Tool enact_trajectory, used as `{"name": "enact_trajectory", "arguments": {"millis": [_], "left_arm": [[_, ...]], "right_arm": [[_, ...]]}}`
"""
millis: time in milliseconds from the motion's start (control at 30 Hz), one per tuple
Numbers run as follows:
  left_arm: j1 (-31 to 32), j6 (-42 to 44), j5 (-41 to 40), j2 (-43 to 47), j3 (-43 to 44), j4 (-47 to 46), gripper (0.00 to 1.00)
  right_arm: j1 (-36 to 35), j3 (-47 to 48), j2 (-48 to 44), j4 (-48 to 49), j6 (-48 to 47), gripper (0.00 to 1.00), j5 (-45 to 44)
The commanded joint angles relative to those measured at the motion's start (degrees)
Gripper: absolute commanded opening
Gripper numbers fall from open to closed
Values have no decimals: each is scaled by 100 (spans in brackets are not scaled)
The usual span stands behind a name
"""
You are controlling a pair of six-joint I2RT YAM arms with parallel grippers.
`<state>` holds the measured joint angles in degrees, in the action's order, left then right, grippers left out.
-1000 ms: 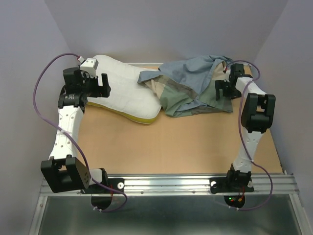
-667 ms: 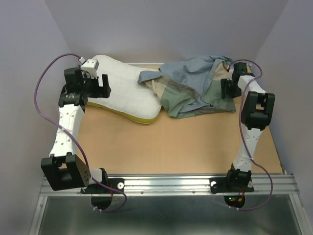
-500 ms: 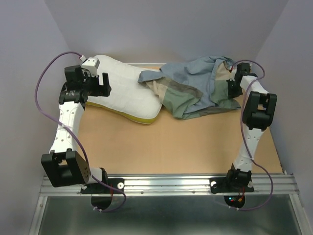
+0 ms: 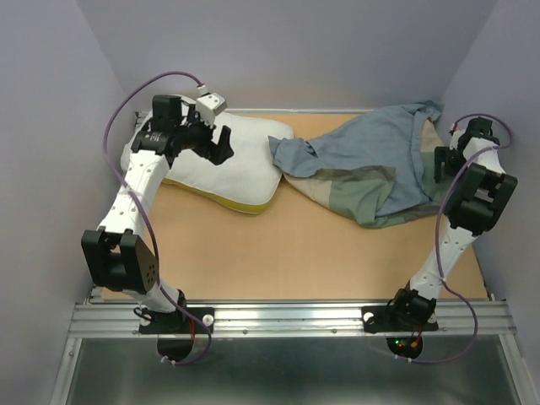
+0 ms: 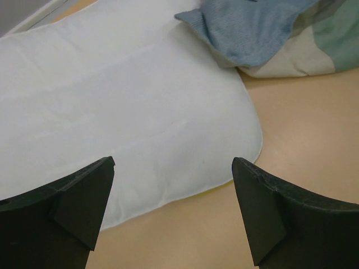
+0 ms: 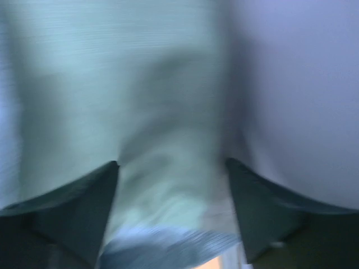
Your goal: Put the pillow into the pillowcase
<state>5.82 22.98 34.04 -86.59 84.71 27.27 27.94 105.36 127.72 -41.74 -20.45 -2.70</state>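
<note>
In the top view our left arm rises from its base at the lower left, bends at the elbow and reaches to the upper left of the frame. There the left gripper (image 4: 217,145) hangs over the pillow (image 4: 249,160). The wrist view shows its fingers (image 5: 78,196) spread wide with nothing between them, only the pillow's white quilting below. The pillow lies flat on the table (image 4: 295,245) at upper left, its yellow band (image 4: 245,203) along the near edge.

Our right arm stands steeply at the right edge, folded back at the elbow, with the right gripper (image 4: 440,162) at the pillowcase's right end. The pillowcase (image 4: 371,160) sprawls across the upper right, its left corner lying on the pillow's right end. The right wrist view is blurred. The fingers (image 6: 67,207) stand well apart with cloth between them, and we cannot tell whether they have any hold of it.
</note>
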Motion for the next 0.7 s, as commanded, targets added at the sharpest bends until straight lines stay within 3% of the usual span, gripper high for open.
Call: {"name": "enact_trajectory", "arguments": {"millis": [0,167,233,667], "left_arm": [[252,277,637,-314,643,209,97],[261,172,1087,-351,592,25,94],[261,119,1087,-298,521,-63,94],[252,101,815,-43,336,-37,94]], "right_arm": [[-307,713,-966,-852,-249,89,1585],[-684,311,-1636,-1328,-600,91,3071],[-843,125,-1698,-1337,-610,90,3152],[-1107,635,-433,-1644,-311,85,4057]]}}
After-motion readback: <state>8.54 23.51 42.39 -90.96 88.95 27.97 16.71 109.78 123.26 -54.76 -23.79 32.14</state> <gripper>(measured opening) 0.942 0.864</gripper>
